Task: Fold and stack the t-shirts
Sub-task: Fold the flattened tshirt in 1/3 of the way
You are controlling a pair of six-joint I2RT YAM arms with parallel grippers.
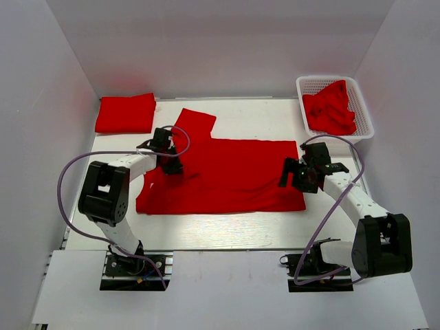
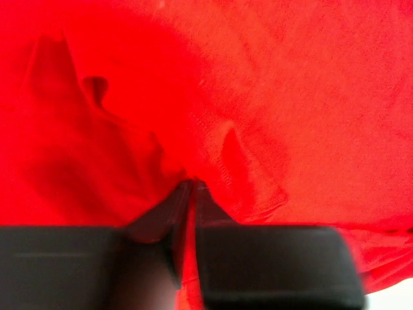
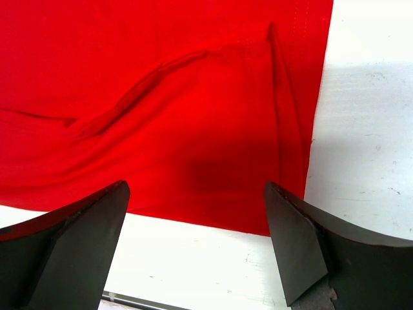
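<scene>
Red spread t-shirt (image 1: pixel 227 175) lies between folded t-shirt (image 1: pixel 125 113) and white basket (image 1: pixel 315 85).

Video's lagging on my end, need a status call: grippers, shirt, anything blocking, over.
Left gripper shut on spread t-shirt. Right gripper open above its right edge. Folded t-shirt far left, nothing blocking.

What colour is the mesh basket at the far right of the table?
White. The basket shows best in the top external view.
</scene>
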